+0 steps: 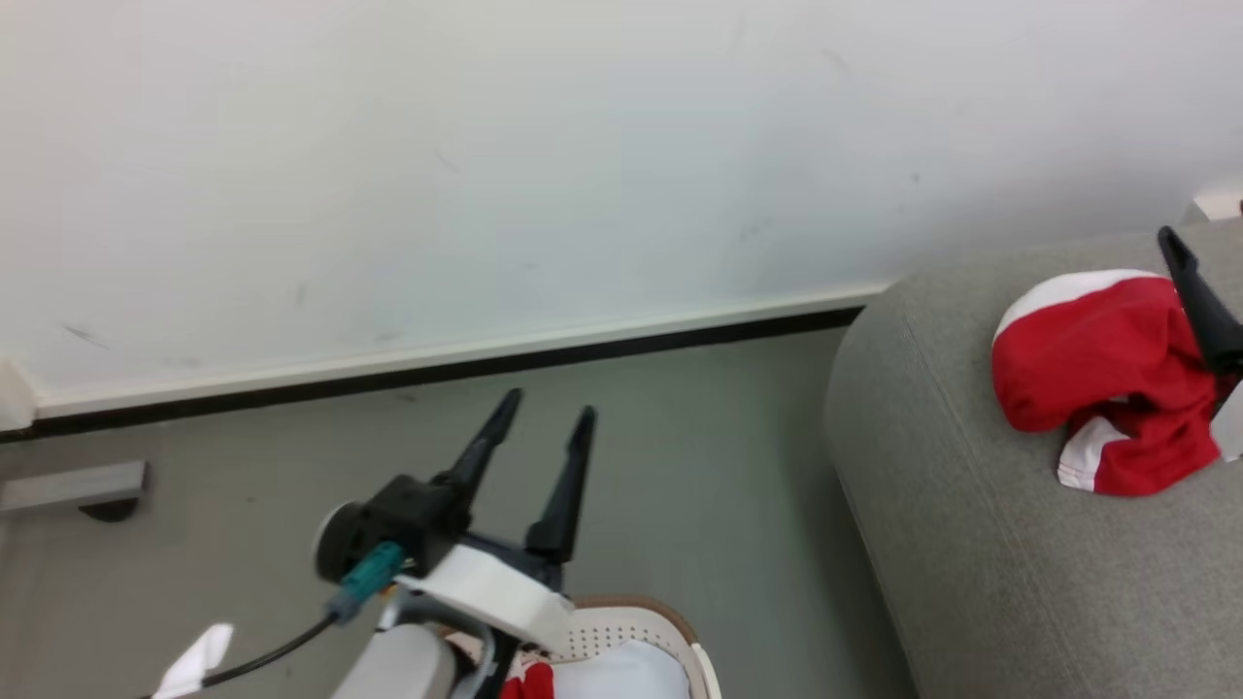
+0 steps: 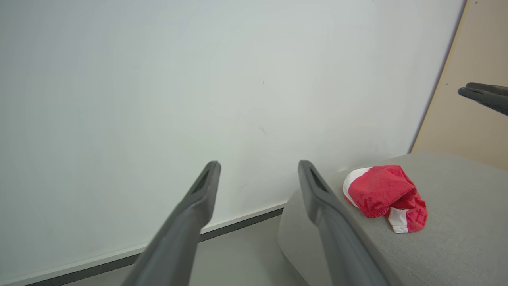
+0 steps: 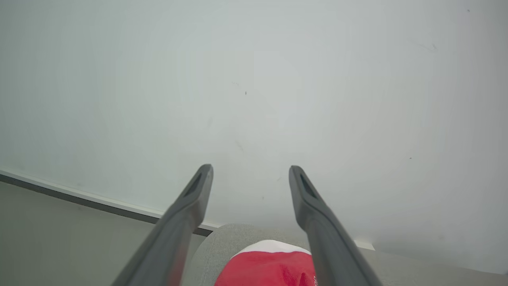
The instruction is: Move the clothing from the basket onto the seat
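**One garment on seat, basket not empty**

Left gripper [image 1: 549, 408] spread, empty, by basket [image 1: 670, 614] at 6 o'clock. Red clothing [image 1: 529, 682] shows inside it. One red piece [image 1: 1097, 379] lies on seat [image 1: 952, 563] at 3 o'clock, right gripper [image 3: 251, 171] spread above it.

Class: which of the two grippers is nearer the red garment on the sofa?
The right gripper, beside the garment; the left gripper is by the basket.
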Motion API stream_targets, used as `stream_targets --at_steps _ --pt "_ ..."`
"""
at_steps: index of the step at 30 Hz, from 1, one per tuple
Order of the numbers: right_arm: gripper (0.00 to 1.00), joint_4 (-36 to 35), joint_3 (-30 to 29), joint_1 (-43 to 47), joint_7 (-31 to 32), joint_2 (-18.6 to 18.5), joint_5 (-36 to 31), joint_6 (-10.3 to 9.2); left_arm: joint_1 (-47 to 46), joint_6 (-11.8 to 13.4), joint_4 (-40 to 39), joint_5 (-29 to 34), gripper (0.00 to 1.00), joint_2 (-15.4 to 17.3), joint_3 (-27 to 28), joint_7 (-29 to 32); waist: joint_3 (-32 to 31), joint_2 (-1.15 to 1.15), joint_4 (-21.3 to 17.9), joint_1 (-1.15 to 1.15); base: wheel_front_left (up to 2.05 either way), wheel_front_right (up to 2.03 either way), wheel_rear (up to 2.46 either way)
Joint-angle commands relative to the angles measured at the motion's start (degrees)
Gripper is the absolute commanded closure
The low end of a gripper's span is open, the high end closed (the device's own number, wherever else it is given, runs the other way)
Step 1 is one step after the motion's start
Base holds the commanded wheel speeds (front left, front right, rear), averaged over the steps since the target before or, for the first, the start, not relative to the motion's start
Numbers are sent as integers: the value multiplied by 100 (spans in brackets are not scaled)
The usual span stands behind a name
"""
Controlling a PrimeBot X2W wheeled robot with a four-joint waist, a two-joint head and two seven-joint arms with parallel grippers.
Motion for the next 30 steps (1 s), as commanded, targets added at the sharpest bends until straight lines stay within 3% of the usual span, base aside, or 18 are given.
stream_targets --at_steps 1,5,8,15,21,30 --pt "0 -159 -114 271 -137 147 -69 -12 197 94 -70 -32 0 108 185 -1 -202 0 150 2 0 0 0" --pt "0 -540 -695 830 -267 406 -343 -12 506 290 -228 -41 0 270 663 -2 -235 0 267 2 0 0 0" --pt "0 -1027 -1496 1455 -264 745 -739 -12 713 398 -322 -16 0 335 953 -2 -213 0 356 2 0 0 0" --pt "0 -2287 -3458 3337 -268 1968 -1847 -12 1103 453 -331 172 0 216 1425 -2 -123 0 609 2 0 0 0" --pt "0 -2851 -3606 4392 -269 2502 -2361 -12 1426 337 -267 374 0 37 1711 -2 -146 0 708 2 0 0 0" --pt "0 -3067 -3731 4818 -269 2939 -2653 -12 1776 211 -271 564 0 -187 2148 -2 -225 0 685 2 0 0 0"
